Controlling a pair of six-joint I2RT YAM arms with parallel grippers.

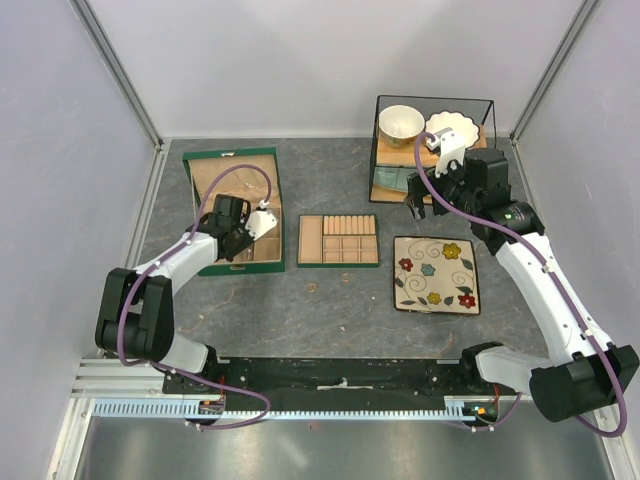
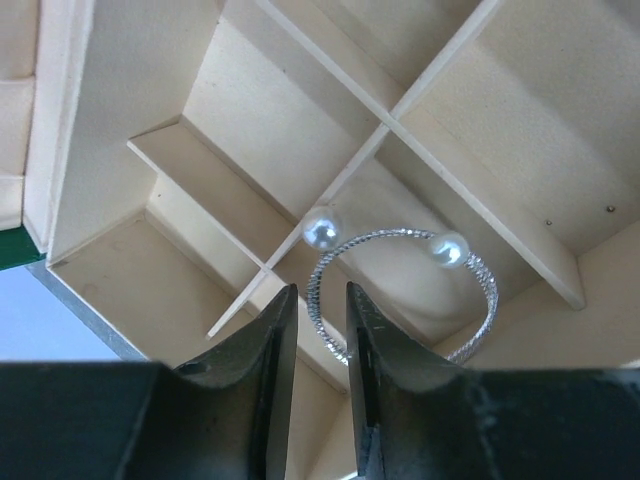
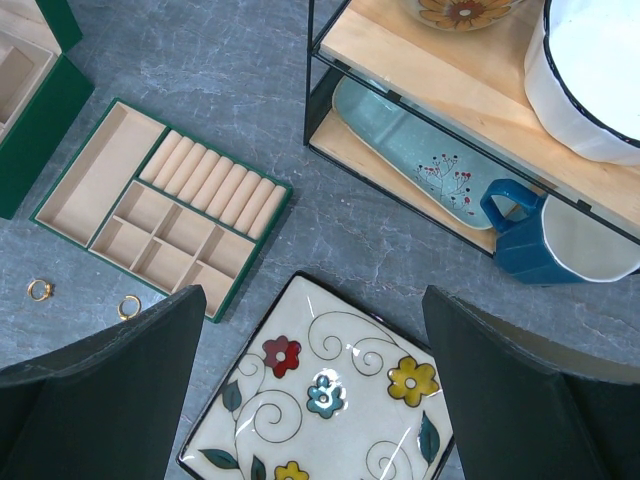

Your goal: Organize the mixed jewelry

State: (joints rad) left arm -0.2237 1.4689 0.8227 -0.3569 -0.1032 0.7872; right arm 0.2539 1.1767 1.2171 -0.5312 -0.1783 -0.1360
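Observation:
A thin silver wire bangle (image 2: 392,233) with two pearl ends lies across the tan dividers inside the green jewelry box (image 1: 232,160). My left gripper (image 2: 320,292) hangs just over it. The jaws stand a narrow gap apart, and the bangle's wire runs under the right fingertip without being pinched. In the top view the left gripper (image 1: 262,222) is over the box's front middle. Two small gold rings (image 3: 39,290) (image 3: 129,307) lie on the table in front of the tan compartment tray (image 3: 160,215). My right gripper (image 3: 315,300) is wide open and empty, high above the floral plate (image 3: 330,400). A thin chain is visible in the jewelry box's open lid.
The compartment tray (image 1: 338,240) sits mid-table between the jewelry box and the floral plate (image 1: 435,275). A black wire rack (image 1: 435,140) at the back right holds bowls, a pale blue dish (image 3: 410,150) and a blue mug (image 3: 520,235). Walls enclose the table.

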